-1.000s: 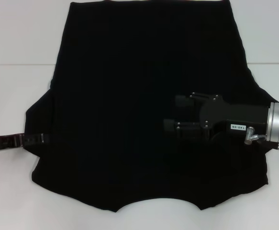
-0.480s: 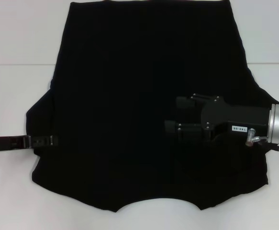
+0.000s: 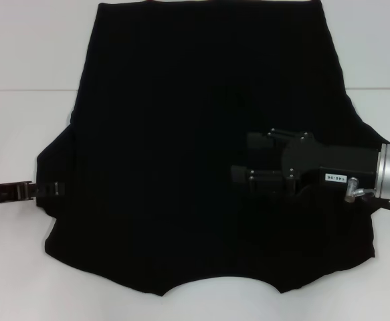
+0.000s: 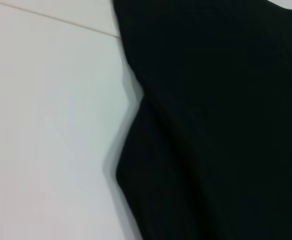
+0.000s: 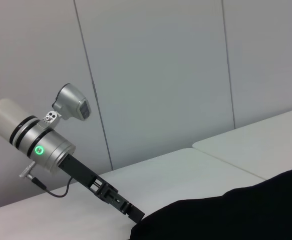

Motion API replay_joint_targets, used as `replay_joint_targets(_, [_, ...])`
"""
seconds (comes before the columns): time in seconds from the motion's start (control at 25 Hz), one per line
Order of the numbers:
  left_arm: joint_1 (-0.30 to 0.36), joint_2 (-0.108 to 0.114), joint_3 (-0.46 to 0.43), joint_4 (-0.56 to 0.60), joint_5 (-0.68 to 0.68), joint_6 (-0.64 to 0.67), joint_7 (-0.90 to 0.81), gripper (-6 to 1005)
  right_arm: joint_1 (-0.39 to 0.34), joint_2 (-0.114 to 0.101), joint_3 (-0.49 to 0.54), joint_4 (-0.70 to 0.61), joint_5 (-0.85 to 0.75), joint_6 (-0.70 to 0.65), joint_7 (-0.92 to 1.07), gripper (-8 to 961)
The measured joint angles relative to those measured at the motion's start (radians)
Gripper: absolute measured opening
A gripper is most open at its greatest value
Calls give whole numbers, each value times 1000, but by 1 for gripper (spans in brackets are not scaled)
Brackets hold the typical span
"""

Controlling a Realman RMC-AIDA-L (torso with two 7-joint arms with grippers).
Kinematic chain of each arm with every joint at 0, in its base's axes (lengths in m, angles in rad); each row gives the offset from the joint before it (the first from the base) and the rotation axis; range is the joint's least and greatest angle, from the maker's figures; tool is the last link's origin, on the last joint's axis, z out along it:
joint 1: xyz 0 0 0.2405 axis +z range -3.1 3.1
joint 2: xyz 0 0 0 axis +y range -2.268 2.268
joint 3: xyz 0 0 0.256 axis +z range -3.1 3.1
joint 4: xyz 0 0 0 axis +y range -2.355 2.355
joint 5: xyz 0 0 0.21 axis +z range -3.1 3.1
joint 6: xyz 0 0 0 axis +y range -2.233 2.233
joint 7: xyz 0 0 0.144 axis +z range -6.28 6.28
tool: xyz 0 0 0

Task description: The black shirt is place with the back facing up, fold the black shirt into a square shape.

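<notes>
The black shirt lies spread flat on the white table, plain side up, its curved neckline at the near edge. My right gripper reaches in from the right over the shirt's right half, open, with nothing between its fingers. My left gripper comes in low from the left and its tip meets the edge of the left sleeve. The right wrist view shows that left gripper touching the shirt's edge. The left wrist view shows only the shirt's sleeve edge on the table.
The white table shows bare on both sides of the shirt, with a seam line running across it. The left arm's silver wrist with a green light stands before grey wall panels.
My left gripper slid right onto the sleeve, then drew back left to the sleeve's edge. The right gripper stayed where it was. The shirt lies as before.
</notes>
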Motion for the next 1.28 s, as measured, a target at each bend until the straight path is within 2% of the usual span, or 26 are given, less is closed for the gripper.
replay_joint_targets(1.28, [-19, -6, 32, -26, 0, -30, 3, 942, 0, -2, 0, -3, 15, 3, -1, 879])
